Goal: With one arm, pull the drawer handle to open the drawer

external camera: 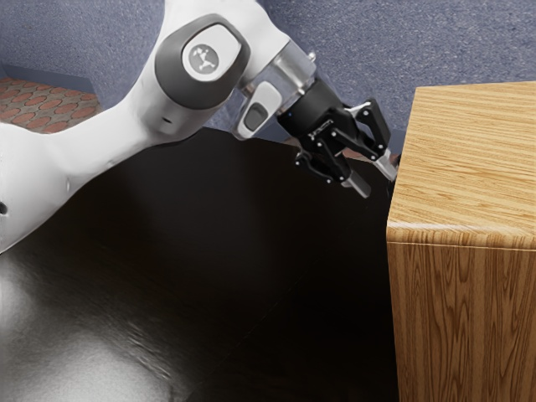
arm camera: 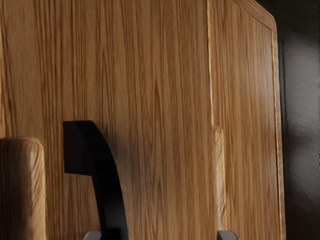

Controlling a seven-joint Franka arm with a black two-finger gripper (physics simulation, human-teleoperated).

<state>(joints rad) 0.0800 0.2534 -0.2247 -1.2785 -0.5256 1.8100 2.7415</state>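
A wooden cabinet (external camera: pixel 466 159) stands at the exterior view's right. My black gripper (external camera: pixel 377 177) is open, and its fingertips almost touch the cabinet's upper front edge. In the wrist view the wood-grain drawer front (arm camera: pixel 150 75) is very close. A black curved handle (arm camera: pixel 97 175) stands out from the drawer front. It runs down to one grey fingertip (arm camera: pixel 94 235), while the other fingertip (arm camera: pixel 227 234) is well apart from it. The handle touches at most that one finger, so it is not clamped. From the exterior view the handle is hidden behind the hand.
The cabinet rests on a dark glossy tabletop (external camera: pixel 209 293) that stretches beneath the arm. A rounded wooden piece (arm camera: pixel 20 190) juts out beside the handle. A vertical seam (arm camera: pixel 210 75) divides the front panels. Behind the arm is a blue-grey wall (external camera: pixel 419 42).
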